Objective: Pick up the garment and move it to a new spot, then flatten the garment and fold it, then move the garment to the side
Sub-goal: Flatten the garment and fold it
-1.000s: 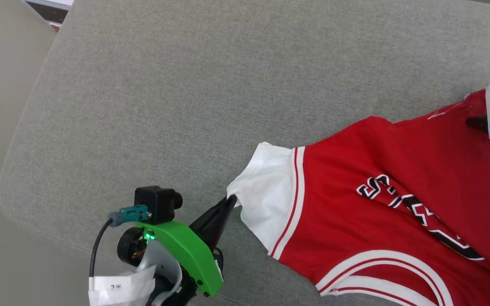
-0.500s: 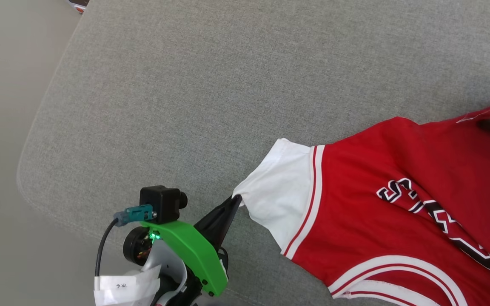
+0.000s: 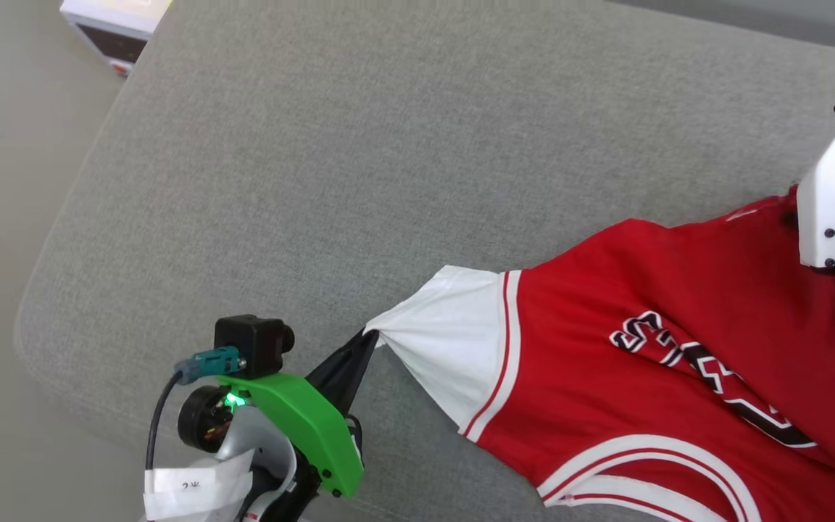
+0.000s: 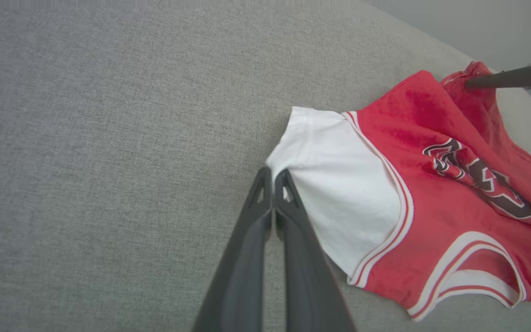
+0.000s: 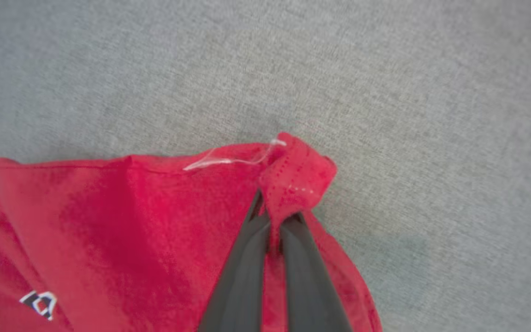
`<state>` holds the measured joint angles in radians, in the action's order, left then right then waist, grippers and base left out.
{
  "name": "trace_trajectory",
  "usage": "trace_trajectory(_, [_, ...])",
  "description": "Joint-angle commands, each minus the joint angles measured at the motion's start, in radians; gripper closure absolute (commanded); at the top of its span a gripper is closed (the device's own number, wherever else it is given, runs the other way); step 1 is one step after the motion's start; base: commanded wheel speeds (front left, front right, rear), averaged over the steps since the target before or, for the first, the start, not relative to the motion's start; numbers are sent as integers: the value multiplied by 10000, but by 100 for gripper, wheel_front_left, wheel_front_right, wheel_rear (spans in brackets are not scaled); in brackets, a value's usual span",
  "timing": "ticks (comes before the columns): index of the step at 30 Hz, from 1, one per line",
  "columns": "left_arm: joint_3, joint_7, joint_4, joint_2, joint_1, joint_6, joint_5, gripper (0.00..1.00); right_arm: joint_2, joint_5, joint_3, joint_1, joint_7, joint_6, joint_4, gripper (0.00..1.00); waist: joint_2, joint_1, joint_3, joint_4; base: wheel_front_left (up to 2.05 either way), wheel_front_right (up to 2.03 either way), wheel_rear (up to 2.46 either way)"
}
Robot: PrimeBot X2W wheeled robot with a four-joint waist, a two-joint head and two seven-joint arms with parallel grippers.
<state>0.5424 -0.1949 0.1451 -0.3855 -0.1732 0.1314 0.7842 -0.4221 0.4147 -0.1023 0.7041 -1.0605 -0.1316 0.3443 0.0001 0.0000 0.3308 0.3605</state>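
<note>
The left claw (image 4: 272, 174) is pressed together on the white sleeve corner of the jersey T-shirt (image 3: 591, 391). The right claw (image 5: 274, 220) pinches a bunched red edge. The shirt lies stretched between them on the grey fabric cushion (image 3: 388, 145), chest up, with a red body, red-and-white striped trim and black-and-white lettering.

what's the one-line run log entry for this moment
shirt: on grey cushion | left end effector: shut on white sleeve | right end effector: shut on red edge
</note>
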Motion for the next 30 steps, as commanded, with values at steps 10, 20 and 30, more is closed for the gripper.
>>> trace_trajectory(10, [-938, 5, 703, -904, 239, 667, -78, 100, -298, 1022, 47, -430, 1841, 9, -961, 100, -1, 0, -1824, -1569, 0, 0, 0])
trace_trajectory(20, [-1824, -57, 1718, -1608, 97, 1185, -175, 100, -475, 1404, 431, -979, 3319, 9, -1975, 100, -1, 0, -2812, -2570, 0, 0, 0])
trace_trajectory(30, [-2758, 334, 2879, -2040, -925, 1324, -489, 100, -348, 1523, 1024, -1455, 4045, 9, -3358, 100, -1, 0, -3458, -3284, 0, 0, 0])
